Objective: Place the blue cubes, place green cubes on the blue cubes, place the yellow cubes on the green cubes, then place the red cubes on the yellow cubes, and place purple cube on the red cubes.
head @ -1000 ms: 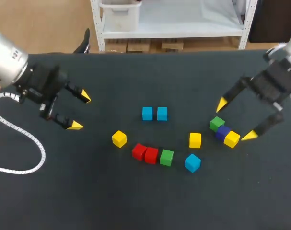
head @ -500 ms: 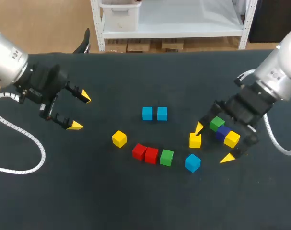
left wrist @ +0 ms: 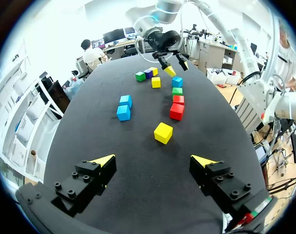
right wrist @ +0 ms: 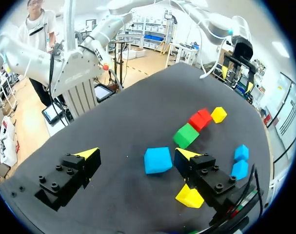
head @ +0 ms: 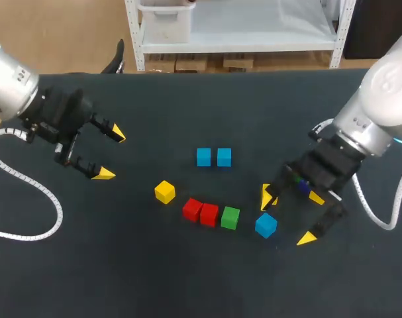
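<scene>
Cube pair (head: 204, 157) behind, three-cube row (head: 209, 214) before it, lone cube (head: 164, 191) left of the row.

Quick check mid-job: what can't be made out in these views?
- Left wrist view: the green, purple, yellow cube row is too small to tell whether the cubes touch.
- Head view: the right claw covers most of that row.
- Right wrist view: a yellow cube is partly behind the claw's finger.

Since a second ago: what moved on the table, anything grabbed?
The right arm swung in from the right side toward the middle; its right claw is open and now sits at the lone blue cube, which lies between its fingers in the right wrist view. Nothing taken or let go. The left claw stayed open and in place; no cube visibly shifted.
</scene>
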Controlling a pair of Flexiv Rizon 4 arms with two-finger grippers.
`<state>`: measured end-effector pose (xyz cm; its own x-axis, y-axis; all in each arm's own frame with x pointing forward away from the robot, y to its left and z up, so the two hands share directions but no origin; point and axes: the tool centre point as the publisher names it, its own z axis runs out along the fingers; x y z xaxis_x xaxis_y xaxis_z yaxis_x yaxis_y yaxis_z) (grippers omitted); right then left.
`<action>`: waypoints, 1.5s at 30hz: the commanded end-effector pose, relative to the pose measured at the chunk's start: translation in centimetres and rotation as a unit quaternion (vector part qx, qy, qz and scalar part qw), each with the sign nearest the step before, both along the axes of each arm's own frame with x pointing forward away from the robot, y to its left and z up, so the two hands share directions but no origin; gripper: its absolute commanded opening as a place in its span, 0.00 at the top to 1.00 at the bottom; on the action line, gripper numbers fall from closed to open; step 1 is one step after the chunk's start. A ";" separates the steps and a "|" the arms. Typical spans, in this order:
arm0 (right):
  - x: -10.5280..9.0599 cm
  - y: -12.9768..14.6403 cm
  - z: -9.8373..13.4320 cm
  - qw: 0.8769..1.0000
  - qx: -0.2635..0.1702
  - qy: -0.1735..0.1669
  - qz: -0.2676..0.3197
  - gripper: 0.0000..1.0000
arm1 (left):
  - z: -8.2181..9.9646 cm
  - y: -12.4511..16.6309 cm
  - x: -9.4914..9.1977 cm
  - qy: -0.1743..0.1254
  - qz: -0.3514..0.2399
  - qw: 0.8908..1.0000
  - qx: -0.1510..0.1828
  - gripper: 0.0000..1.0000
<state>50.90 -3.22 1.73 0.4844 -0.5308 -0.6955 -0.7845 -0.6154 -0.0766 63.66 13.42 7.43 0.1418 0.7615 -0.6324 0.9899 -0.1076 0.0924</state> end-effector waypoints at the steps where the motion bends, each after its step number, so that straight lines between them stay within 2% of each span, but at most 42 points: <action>1: 1.0 0.5 -0.9 1.000 -0.005 0.005 0.006 0.00 | -0.1 0.1 0.0 -0.002 0.000 1.000 -0.002 0.00; 7: 2.2 0.9 -1.5 1.000 -0.011 0.003 0.006 0.00 | -0.1 0.1 0.0 -0.002 0.000 1.000 -0.002 0.00; 17: 2.4 1.7 -1.9 1.000 -0.021 0.006 0.016 0.00 | -0.1 0.1 0.0 -0.002 0.000 1.000 -0.002 0.00; 18: 2.4 1.7 -1.9 1.000 -0.022 0.007 0.016 0.11 | -0.1 0.1 0.0 -0.002 0.000 1.000 -0.002 0.00; 19: 2.4 1.7 -1.9 0.999 -0.026 0.008 0.018 0.35 | -0.1 0.1 0.0 -0.002 0.000 1.000 -0.002 0.00; 20: 2.4 1.7 -1.9 0.999 -0.028 0.009 0.019 0.40 | -0.1 0.1 0.0 -0.002 0.000 1.000 -0.002 0.00; 22: 2.4 1.7 -1.9 0.999 -0.030 0.009 0.021 0.43 | -0.1 0.1 0.0 -0.002 0.000 1.000 -0.002 0.00; 24: 2.4 1.7 -1.9 0.999 -0.033 0.009 0.022 0.40 | -0.1 0.1 0.0 -0.002 0.000 1.000 -0.002 0.00; 26: 2.3 1.5 -1.8 0.999 -0.038 0.010 0.023 0.42 | -0.1 0.1 0.0 -0.002 0.000 1.000 -0.002 0.00; 28: 2.3 1.3 -1.9 0.999 -0.041 0.011 0.023 0.50 | -0.1 0.1 0.0 -0.002 0.000 1.000 -0.002 0.00; 31: 2.3 1.1 -1.9 0.999 -0.045 0.012 0.025 0.55 | -0.1 0.1 0.0 -0.002 0.000 1.000 -0.002 0.00; 32: 2.2 1.1 -1.9 0.999 -0.045 0.012 0.025 0.61 | -0.1 0.1 0.0 -0.002 0.000 1.000 -0.002 0.00; 33: 2.2 1.0 -1.8 0.999 -0.047 0.013 0.024 0.74 | -0.1 0.1 0.0 -0.002 0.000 1.000 -0.002 0.00; 34: 2.2 0.9 -1.7 0.999 -0.047 0.014 0.022 0.80 | -0.1 0.1 0.0 -0.002 0.000 1.000 -0.002 0.00; 35: 2.2 0.9 -1.6 0.999 -0.047 0.014 0.021 1.00 | -0.1 0.1 0.0 -0.002 0.000 1.000 -0.002 0.00; 40: 2.1 0.5 -0.5 0.999 -0.045 0.028 -0.001 1.00 | -0.1 0.1 0.0 -0.002 0.000 1.000 -0.002 0.00; 45: 3.0 0.1 2.5 0.998 -0.053 0.023 -0.031 1.00 | -0.1 0.1 0.0 -0.002 0.000 1.000 -0.002 0.00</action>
<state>54.10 -2.53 2.18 0.4193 -0.6120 -0.6706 -0.8120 -0.5832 0.0244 63.65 13.42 7.43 0.1416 0.7616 -0.6323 0.9899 -0.1075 0.0923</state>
